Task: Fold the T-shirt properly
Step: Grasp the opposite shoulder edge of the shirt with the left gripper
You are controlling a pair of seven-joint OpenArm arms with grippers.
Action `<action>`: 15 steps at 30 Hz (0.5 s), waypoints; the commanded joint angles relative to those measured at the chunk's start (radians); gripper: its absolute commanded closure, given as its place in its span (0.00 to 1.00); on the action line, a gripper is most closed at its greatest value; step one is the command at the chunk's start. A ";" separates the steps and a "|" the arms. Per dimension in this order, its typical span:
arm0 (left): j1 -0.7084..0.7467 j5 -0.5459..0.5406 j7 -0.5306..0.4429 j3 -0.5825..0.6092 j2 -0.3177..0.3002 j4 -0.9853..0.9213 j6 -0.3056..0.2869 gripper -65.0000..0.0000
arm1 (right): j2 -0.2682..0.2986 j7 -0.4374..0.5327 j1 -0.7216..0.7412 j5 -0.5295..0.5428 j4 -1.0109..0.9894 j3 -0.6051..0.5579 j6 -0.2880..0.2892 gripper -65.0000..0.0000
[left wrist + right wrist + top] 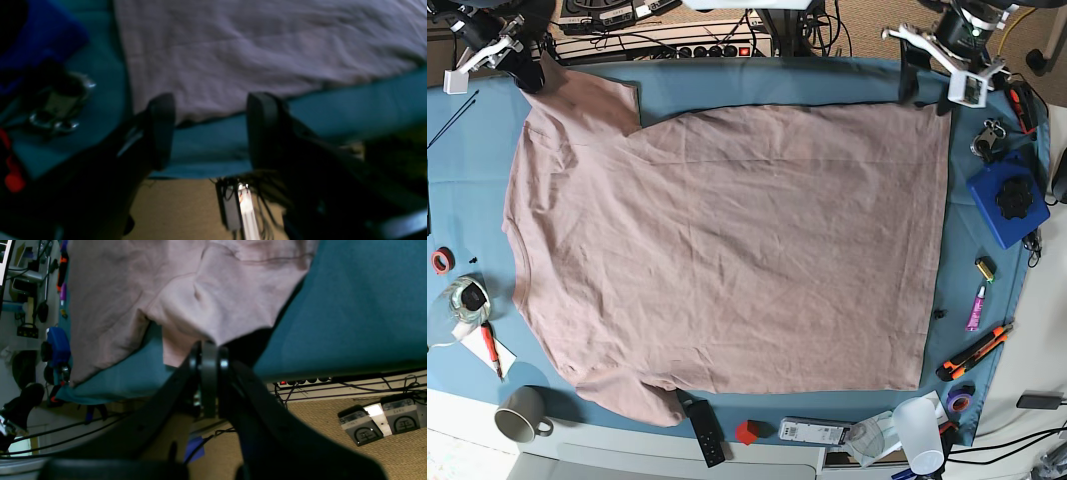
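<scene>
1. The T-shirt (727,250) lies spread flat over most of the teal table cloth (987,290) on the desk, its collar end toward the base view's left edge and its hem toward the right edge.
2. The right gripper (208,355) sits at the far left corner of the desk. Its jaws are pressed together on the edge of a sleeve (220,296), and the pink cloth rises a little from the table cloth there.
3. In the base view that sleeve (587,95) points toward the far edge, with the right gripper (527,68) at its tip.
4. The left gripper (210,130) is at the far right corner of the desk, by the shirt's hem corner. Its jaws stand part open with nothing between them; the hem corner (156,110) lies just beyond the fingertips (163,110).
5. Near the right edge of the desk sit a blue box with a black knob (1005,203), a small metal fitting (987,135), a purple tube (974,305) and an orange utility knife (973,352).
6. Along the near edge lie a black remote (705,428), a small red block (747,432), a clear plastic cup (919,434) and a grey mug (523,415).
7. By the left edge are a roll of red tape (441,261), a glass (465,298) and a red pen (490,349).
</scene>
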 commanded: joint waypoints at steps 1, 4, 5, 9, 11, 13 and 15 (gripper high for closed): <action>0.000 -0.014 -0.023 -0.002 0.001 0.013 0.029 0.45 | 0.016 0.011 -0.008 0.023 0.014 0.009 0.001 1.00; -0.030 -0.039 -0.002 -0.002 0.013 0.005 0.131 0.45 | 0.016 0.011 -0.008 0.023 0.014 0.009 0.001 1.00; -0.040 -0.071 0.030 -0.002 0.014 -0.005 0.160 0.45 | 0.016 0.011 -0.008 0.023 0.014 0.009 0.001 1.00; -0.096 -0.115 0.092 -0.002 0.015 -0.086 0.176 0.45 | 0.017 0.011 -0.008 0.023 0.014 0.009 0.001 1.00; -0.127 -0.122 0.102 -0.002 0.015 -0.139 0.176 0.45 | 0.017 0.011 -0.008 0.023 0.014 0.009 0.001 1.00; -0.154 -0.149 0.116 -0.003 0.015 -0.194 0.175 0.45 | 0.017 0.011 -0.008 0.023 0.014 0.009 0.001 1.00; -0.178 -0.167 0.124 -0.003 0.016 -0.243 0.175 0.45 | 0.017 0.011 -0.008 0.023 0.014 0.009 0.001 1.00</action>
